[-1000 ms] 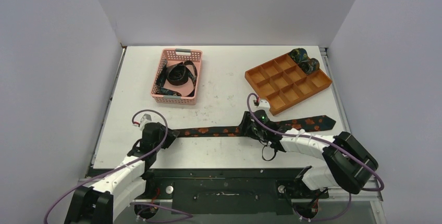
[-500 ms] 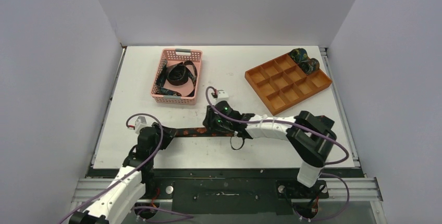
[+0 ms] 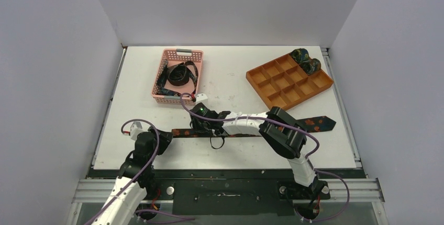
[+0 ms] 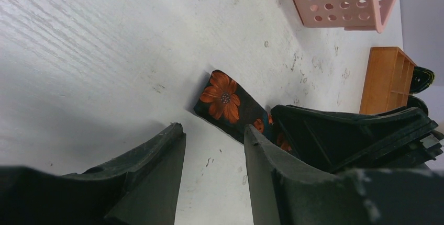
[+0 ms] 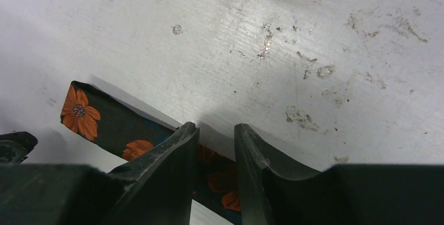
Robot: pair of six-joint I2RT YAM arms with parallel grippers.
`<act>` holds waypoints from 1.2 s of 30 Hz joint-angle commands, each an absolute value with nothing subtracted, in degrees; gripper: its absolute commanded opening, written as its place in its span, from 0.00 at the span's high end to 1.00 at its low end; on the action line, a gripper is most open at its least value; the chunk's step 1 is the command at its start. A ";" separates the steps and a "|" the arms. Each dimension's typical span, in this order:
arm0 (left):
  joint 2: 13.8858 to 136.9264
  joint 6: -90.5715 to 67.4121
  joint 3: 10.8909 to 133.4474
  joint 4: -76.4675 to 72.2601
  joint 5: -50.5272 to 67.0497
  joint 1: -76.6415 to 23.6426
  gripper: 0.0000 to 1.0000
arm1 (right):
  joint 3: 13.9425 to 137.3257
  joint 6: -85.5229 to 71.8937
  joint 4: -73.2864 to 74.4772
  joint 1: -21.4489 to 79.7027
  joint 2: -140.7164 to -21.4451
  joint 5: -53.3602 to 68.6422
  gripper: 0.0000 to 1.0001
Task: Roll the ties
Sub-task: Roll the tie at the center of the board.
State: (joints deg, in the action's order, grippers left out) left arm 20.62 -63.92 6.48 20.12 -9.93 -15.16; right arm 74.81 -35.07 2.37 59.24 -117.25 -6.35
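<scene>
Across the table's (image 3: 230,68) near half one tie (image 3: 313,123) lies flat, unrolled. Two rolled ties (image 3: 306,60) sit in the tray's (image 3: 257,81) far corner and loose ties (image 3: 178,76) fill the basket (image 3: 180,52), so most of the work looks left. Only the wrist views show both pincers released: left gripper (image 4: 212,133) just short of the tie's narrow end, right gripper (image 5: 215,128) straddling the strip. Only the top view shows the tie's whole length.
</scene>
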 commanded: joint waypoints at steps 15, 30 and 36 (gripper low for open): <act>28.59 -64.46 5.03 11.73 -7.95 -14.69 0.57 | 74.72 -31.82 7.19 59.22 -114.56 1.45 0.72; 23.01 -60.46 10.27 19.00 -9.21 -14.68 0.54 | 72.88 -30.78 9.52 59.07 -109.20 -1.20 0.69; 29.32 -59.34 10.51 12.94 -4.93 -14.68 0.41 | 66.04 -36.65 -0.93 57.93 -105.70 1.84 0.74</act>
State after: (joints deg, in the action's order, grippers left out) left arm 25.89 -61.01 8.23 18.20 -8.12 -14.98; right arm 68.69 -32.84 6.90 58.78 -109.89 -0.08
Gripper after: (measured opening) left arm 0.571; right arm 0.278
